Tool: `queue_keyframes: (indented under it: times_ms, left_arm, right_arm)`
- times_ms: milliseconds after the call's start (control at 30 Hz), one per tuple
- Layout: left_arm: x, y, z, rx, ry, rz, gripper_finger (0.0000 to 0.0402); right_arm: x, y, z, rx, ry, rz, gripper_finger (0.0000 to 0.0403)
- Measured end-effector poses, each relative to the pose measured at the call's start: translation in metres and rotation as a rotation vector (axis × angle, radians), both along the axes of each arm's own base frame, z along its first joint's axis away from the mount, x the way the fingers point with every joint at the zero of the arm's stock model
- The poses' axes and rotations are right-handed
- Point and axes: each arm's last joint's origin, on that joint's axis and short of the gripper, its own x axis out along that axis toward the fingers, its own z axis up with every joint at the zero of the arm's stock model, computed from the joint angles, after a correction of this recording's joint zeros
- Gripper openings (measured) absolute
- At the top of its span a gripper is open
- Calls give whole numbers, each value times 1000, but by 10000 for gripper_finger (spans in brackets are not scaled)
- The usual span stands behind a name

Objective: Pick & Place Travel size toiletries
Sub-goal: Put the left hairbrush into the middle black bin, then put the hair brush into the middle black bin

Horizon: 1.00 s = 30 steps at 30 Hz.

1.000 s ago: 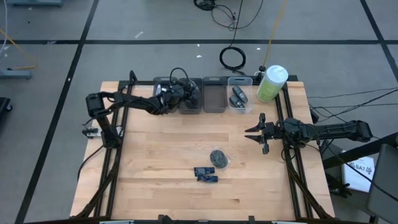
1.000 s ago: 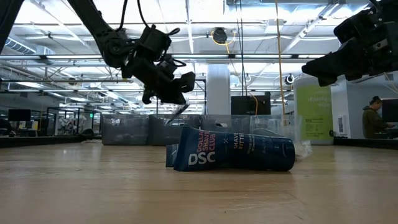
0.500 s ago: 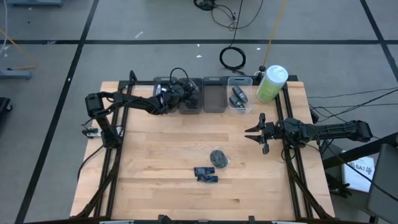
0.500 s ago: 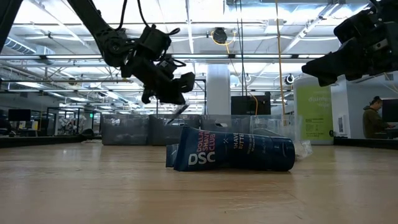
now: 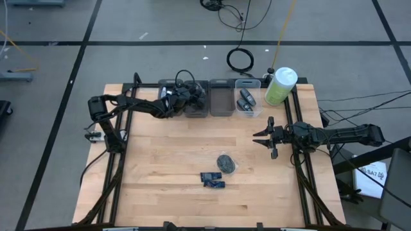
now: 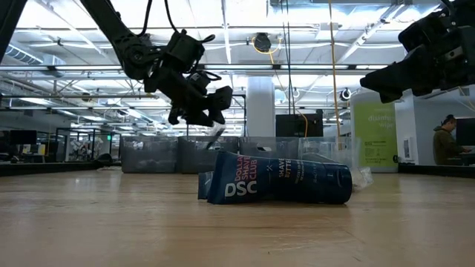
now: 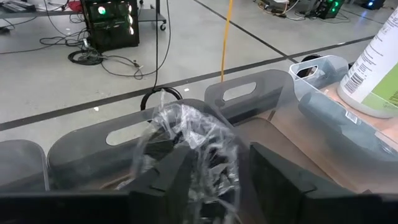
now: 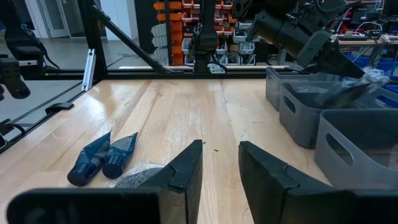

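While the left gripper [image 5: 192,97] releases a crinkly wrapped item [image 7: 189,134] over a bin [image 5: 196,110] (presumably sorting), the right gripper [image 5: 264,136] waits, fingers apart, near 2 tubes [image 5: 212,180].

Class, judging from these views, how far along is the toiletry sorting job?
Done: dark oval pieces lie in the clear right-hand bin. Now: the left gripper releases a crinkly clear-wrapped item over a grey bin. Left: two dark blue tubes and a wrapped grey disc on the wooden table; the right gripper hovers open.
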Motion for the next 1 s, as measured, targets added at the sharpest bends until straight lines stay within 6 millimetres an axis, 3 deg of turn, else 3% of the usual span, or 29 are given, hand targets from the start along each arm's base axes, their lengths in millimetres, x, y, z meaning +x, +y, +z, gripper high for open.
queue_keyframes:
  times_ms: [200,433,600,733,867,1000]
  left_arm:
    - [1,-2,0,9,11,-11,210]
    - [4,-10,3,35,31,-51,231]
    - [7,-28,25,33,-39,-258,232]
    - [10,-56,47,20,-125,-567,232]
    - [17,-100,55,71,-125,-902,232]
    - [26,-152,49,233,-10,-1000,231]
  right_arm:
    - [0,0,0,0,0,0,93]
    - [0,0,0,0,0,-1,93]
    - [0,0,0,0,0,0,93]
    - [0,0,0,0,0,-1,93]
    - [0,0,0,0,0,0,93]
    - [0,0,0,0,0,0,93]
